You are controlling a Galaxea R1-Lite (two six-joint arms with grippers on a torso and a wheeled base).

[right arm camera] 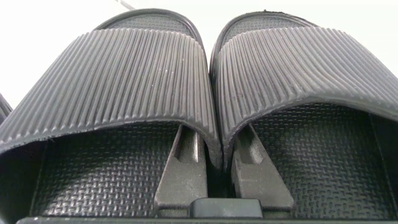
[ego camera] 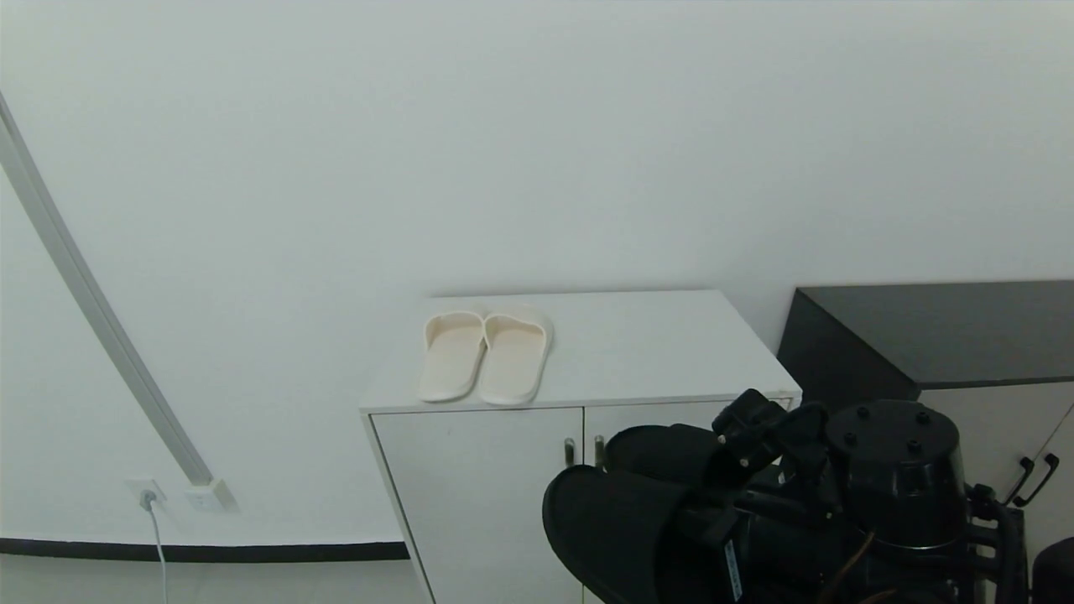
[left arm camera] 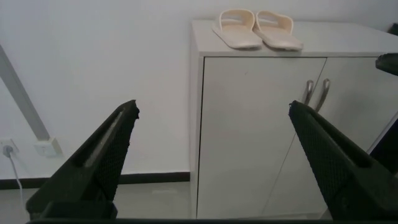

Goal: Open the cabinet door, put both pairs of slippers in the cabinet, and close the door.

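Note:
A pair of cream slippers (ego camera: 485, 356) (left arm camera: 256, 28) lies side by side on top of the white cabinet (ego camera: 654, 344) (left arm camera: 249, 124). Both cabinet doors are closed, with two metal handles (ego camera: 581, 451) (left arm camera: 316, 93) at the middle seam. A pair of black ribbed slippers (ego camera: 621, 512) (right arm camera: 205, 81) hangs in front of the cabinet's right door. My right gripper (right arm camera: 217, 162) is shut on their adjoining inner edges, its fingers (right arm camera: 183, 168) under the straps. My left gripper (left arm camera: 212, 111) stands wide open, holding nothing, low and some way out from the cabinet front.
A dark-topped unit (ego camera: 940, 335) with black handles (ego camera: 1036, 474) stands right of the white cabinet. To the left are a bare wall, a grey conduit (ego camera: 84, 285) and a wall socket with a cable (ego camera: 147, 495).

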